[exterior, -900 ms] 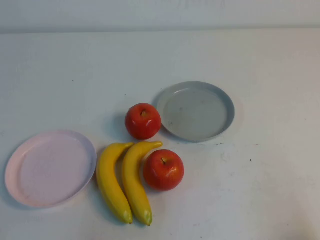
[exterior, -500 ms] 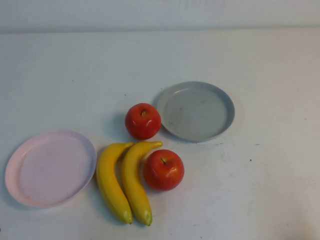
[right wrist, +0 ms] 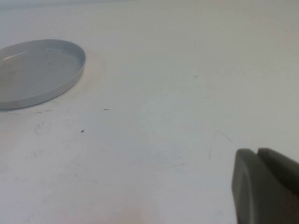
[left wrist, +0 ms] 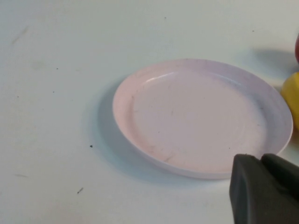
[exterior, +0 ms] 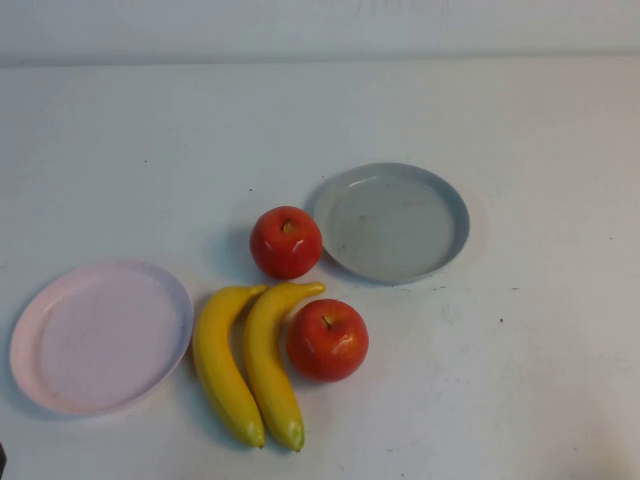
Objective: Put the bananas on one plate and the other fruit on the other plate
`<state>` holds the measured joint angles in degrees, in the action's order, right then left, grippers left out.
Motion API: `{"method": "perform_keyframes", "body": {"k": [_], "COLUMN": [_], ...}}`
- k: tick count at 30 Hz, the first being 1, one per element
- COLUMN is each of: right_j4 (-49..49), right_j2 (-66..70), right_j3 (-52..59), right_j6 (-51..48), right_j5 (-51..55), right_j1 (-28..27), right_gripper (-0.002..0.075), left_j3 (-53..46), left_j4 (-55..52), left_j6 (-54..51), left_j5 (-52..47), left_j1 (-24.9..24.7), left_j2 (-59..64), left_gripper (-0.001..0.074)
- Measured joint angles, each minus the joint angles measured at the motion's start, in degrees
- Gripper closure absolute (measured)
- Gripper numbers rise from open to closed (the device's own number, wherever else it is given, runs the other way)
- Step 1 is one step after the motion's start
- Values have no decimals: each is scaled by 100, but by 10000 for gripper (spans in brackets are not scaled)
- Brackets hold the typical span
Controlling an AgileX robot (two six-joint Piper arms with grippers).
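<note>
Two yellow bananas (exterior: 222,365) (exterior: 270,360) lie side by side on the white table, between the pale pink plate (exterior: 100,335) on the left and a red apple (exterior: 327,339). A second red apple (exterior: 286,241) sits just left of the grey plate (exterior: 390,222). Both plates hold nothing. My left gripper (left wrist: 260,159) is shut and holds nothing; it hovers by the near rim of the pink plate (left wrist: 196,116), with a banana's edge (left wrist: 292,93) beyond. My right gripper (right wrist: 257,153) is shut with nothing in it, over bare table some way from the grey plate (right wrist: 37,70).
The white table (exterior: 520,380) stretches wide around the fruit, with its far edge against a pale wall. Small dark specks (right wrist: 82,131) mark the surface near the grey plate.
A dark sliver has crept in at the bottom left corner of the high view. The fruit and the plates have not moved.
</note>
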<state>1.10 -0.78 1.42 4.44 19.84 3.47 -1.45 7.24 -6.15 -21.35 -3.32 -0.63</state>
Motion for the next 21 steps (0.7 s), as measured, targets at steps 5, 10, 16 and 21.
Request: {"method": "perform_keyframes", "body": {"k": [5,10,16,21], "right_j4": [0,0,0,0], "right_j2": [0,0,0,0], "right_j3": [0,0,0,0], "right_j6": [0,0,0,0], "right_j5": [0,0,0,0], "right_j1": [0,0,0,0], "right_gripper": [743,743,743,743], "left_j3": [0,0,0,0], "left_j4": [67,536,1060,1960], "left_j6": [137,615,886,1209], "left_j5": [8,309,910,1310], "left_j1": [0,0,0,0], "left_j2": [0,0,0,0], "left_gripper": [731,731,731,731]}}
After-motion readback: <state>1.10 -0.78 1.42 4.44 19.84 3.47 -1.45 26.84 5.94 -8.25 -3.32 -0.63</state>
